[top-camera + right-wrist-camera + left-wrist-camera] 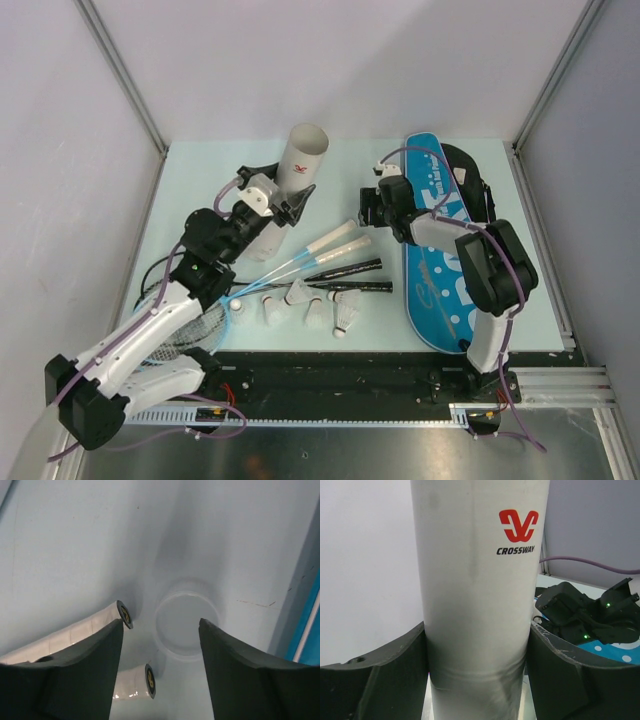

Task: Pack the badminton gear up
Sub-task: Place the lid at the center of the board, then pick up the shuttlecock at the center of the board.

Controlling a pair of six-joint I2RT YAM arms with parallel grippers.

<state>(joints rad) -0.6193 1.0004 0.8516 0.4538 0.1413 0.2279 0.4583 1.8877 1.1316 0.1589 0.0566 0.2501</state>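
**Step in hand (judged):** tube prep, nothing packed yet.
- Left gripper (477, 680) is clamped on the white tube (300, 160) below its logo, both fingers (385, 680) against its sides.
- Tube stands roughly upright at upper centre of top view, open mouth up.
- Right gripper (161, 622) has jaws apart, holding nothing.
- Clear lid (186, 617) lies flat on the table (200, 180) under it. One finger overlaps the rim in view — contact can't be told.
- Two white handle ends (125, 615) sit just left of the lid.

**Gear still out:**
- Five shuttlecocks (317, 313) in a loose row, lower centre.
- Rackets (335, 242) fanned just above them.
- Bag (440, 270) lying flat at right.

**Next move (est.):** right arm shifts down-frame to a shuttlecock, pinches it lightly and drops it in the tube mouth. Left arm holds the tube steady.

**Pose:**
- Left arm reaches fwd from lower left, passing over the racket heads.
- Right arm is folded back on itself — wrist aimed down at the table, just beside the bag's left edge.
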